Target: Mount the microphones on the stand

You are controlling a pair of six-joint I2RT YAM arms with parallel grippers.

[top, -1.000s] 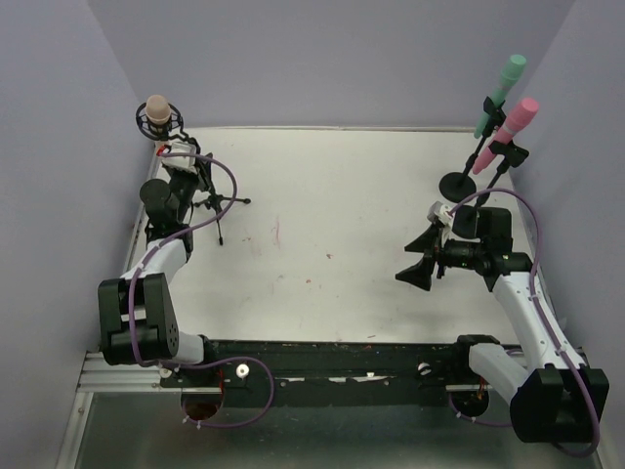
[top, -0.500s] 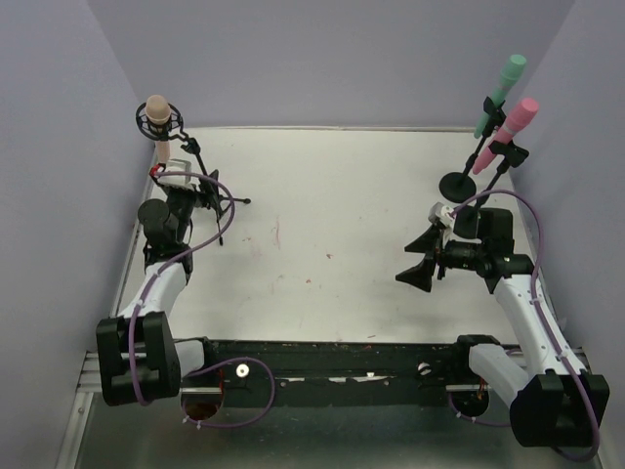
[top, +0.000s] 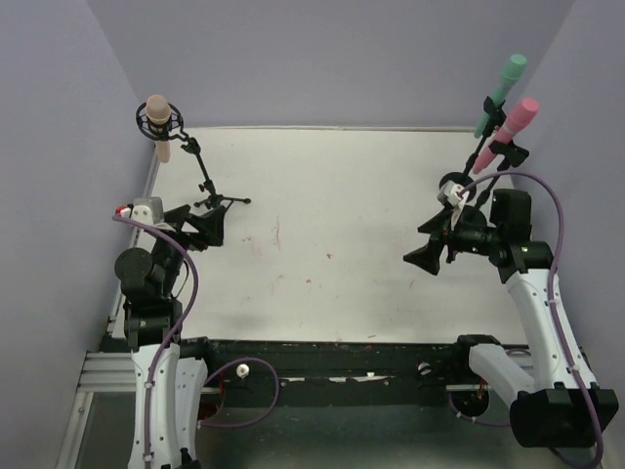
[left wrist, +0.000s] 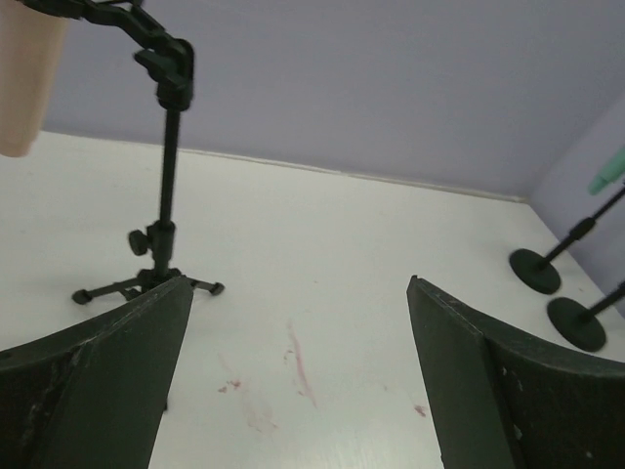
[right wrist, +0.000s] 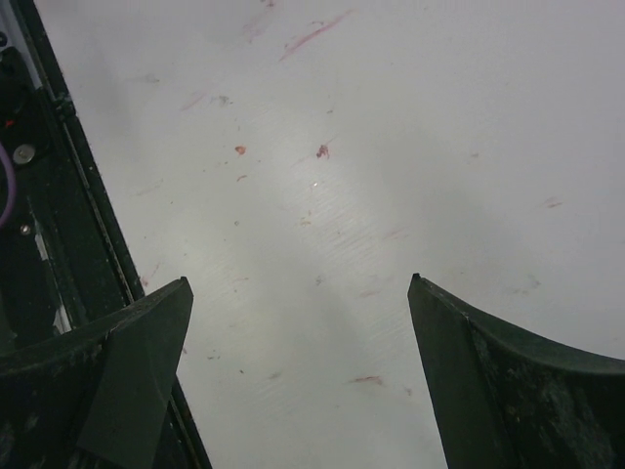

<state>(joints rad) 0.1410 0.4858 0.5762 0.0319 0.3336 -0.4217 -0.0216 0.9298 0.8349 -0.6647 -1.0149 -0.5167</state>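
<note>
The pale peach microphone [top: 157, 121] hangs in the ring mount of a black tripod stand [top: 206, 182] at the back left; its lower end [left wrist: 24, 83] and the stand's pole [left wrist: 169, 176] show in the left wrist view. The mint green microphone [top: 501, 88] and the pink microphone [top: 510, 130] sit clipped on two round-based stands [left wrist: 535, 271] at the back right. My left gripper [top: 203, 227] is open and empty, high above the table, in front of the peach microphone. My right gripper [top: 423, 246] is open and empty above the table, in front of the right stands.
The white table [top: 332, 205] has faint red smears [left wrist: 298, 366]. Purple walls close in on three sides. The black rail with the arm bases [top: 332, 357] runs along the near edge and shows at the left of the right wrist view [right wrist: 44, 205].
My left gripper opened and drew back toward the near left. The right arm shifted slightly toward the back right, still open.
</note>
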